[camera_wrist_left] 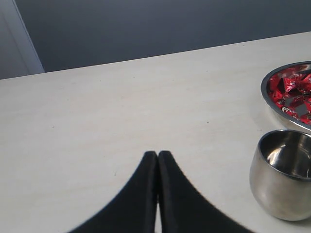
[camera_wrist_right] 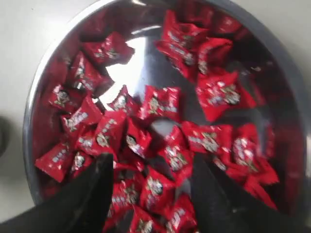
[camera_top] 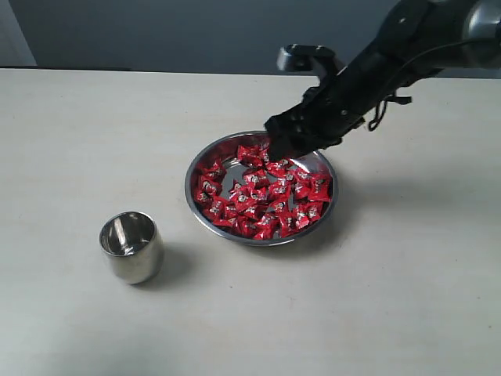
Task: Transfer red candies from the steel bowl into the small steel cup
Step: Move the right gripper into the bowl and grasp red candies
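The steel bowl point(camera_top: 205, 163) sits mid-table, holding several red candies point(camera_top: 266, 200). My right gripper point(camera_top: 279, 146) hangs open just above the bowl's far rim; in the right wrist view its spread fingers point(camera_wrist_right: 95, 189) straddle the red candies point(camera_wrist_right: 160, 184) inside the steel bowl point(camera_wrist_right: 34, 116), gripping none. The small steel cup point(camera_top: 131, 246) stands upright to the bowl's front left. In the left wrist view my left gripper point(camera_wrist_left: 157, 156) is shut on nothing above bare table, with the small steel cup point(camera_wrist_left: 282, 174) and the steel bowl point(camera_wrist_left: 268, 99) off to one side. The left arm is out of the exterior view.
A pale table point(camera_top: 407, 298) carries everything. A dark wall point(camera_top: 196, 31) runs behind the table's far edge. The right arm point(camera_top: 391, 55) reaches in from the upper right.
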Tool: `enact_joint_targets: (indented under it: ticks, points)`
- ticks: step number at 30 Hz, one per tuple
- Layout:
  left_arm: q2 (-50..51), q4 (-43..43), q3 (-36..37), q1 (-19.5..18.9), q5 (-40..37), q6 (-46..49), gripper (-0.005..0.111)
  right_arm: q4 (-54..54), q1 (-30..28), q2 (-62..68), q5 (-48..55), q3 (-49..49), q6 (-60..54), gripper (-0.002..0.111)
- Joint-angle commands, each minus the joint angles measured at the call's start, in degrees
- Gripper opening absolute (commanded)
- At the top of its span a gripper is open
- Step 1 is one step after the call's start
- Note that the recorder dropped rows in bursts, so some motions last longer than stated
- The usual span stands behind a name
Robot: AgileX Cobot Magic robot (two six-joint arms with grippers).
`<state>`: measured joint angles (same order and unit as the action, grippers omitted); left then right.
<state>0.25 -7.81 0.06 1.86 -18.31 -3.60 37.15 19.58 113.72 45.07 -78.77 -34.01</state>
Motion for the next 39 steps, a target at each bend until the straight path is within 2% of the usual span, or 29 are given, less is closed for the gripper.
enact_joint_targets:
  ticks: [1,5,16,30,39]
  points:
    - [-0.2,0.2,-0.1,-0.1,0.5,-0.3,0.000,-1.1,5.3,0.9,-10.6,-2.4,-1.6,0.049]
    - [-0.2,0.2,-0.1,-0.1,0.5,-0.3,0.000,-1.2,8.1,1.8,-15.3,-5.3,-1.6,0.049]
    - [-0.2,0.2,-0.1,-0.1,0.5,-0.3,0.000,-2.3,9.8,10.6,-10.8,-13.9,-0.6,0.049]
    - [-0.2,0.2,-0.1,-0.1,0.5,-0.3,0.000,-3.9,9.8,16.1,-11.3,-14.1,-0.2,0.049]
    - [-0.2,0.2,-0.1,-0.1,0.5,-0.3,0.000,-0.3,9.9,16.9,-14.8,-14.1,-0.2,0.049]
